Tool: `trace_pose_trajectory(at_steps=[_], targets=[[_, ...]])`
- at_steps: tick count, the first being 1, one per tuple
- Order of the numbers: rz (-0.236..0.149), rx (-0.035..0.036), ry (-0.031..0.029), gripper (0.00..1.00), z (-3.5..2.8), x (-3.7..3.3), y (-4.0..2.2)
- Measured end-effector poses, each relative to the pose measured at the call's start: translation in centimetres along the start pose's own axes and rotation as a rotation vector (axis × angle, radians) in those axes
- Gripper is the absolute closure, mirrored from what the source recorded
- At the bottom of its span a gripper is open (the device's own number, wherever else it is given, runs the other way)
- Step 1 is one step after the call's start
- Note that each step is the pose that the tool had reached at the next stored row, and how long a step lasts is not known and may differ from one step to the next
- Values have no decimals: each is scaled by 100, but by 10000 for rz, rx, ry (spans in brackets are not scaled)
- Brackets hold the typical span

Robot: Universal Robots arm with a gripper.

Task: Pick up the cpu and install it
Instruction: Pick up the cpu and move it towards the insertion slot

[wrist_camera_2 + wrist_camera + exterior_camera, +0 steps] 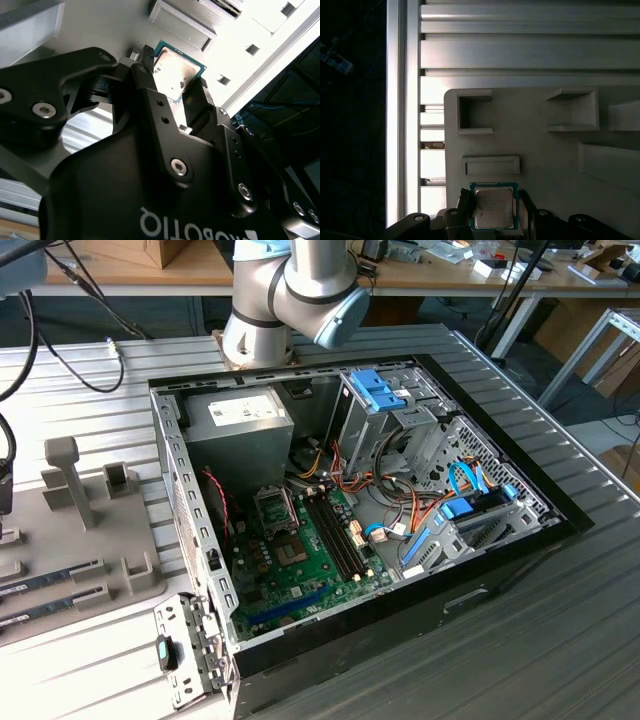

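Two fingers (465, 204) of the gripper (493, 206) press on opposite edges of the cpu (493, 211). I call the jaws part open, with the cpu pinched between them. The second wrist view shows the same pinch, the gripper (172, 82) framing the cpu (173, 70).

The cpu hangs over the grey tray (545, 150), near its edge by the ribbed table (520, 50). I can't tell if it's clear of the tray or touching it.

Step, my call: pickup at the grasp stage, install not done. In the exterior view the tray (100, 540) is at that view's left, well apart from the socket (275, 508) inside the open computer case (178, 490), and the arm (290, 290) is at the far side.

Getting it seated calls for a steady squeeze, a level cpu and corners matched to the socket.

The cpu lies flat, its silver top facing the wrist cameras with a green rim showing. It's near square, so no real long axis. Its edges run square with the tray ribs, and the fingers hold two opposite sides.
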State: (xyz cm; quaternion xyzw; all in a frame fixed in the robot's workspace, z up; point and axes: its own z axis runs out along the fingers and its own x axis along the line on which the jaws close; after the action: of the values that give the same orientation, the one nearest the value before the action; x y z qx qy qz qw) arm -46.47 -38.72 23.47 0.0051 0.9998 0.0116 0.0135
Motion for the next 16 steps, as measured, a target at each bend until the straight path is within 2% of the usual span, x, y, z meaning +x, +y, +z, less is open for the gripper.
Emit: trace_pose_trajectory(at_steps=[16], targets=[[0, -3, 0, 53, -42, -1, 1]])
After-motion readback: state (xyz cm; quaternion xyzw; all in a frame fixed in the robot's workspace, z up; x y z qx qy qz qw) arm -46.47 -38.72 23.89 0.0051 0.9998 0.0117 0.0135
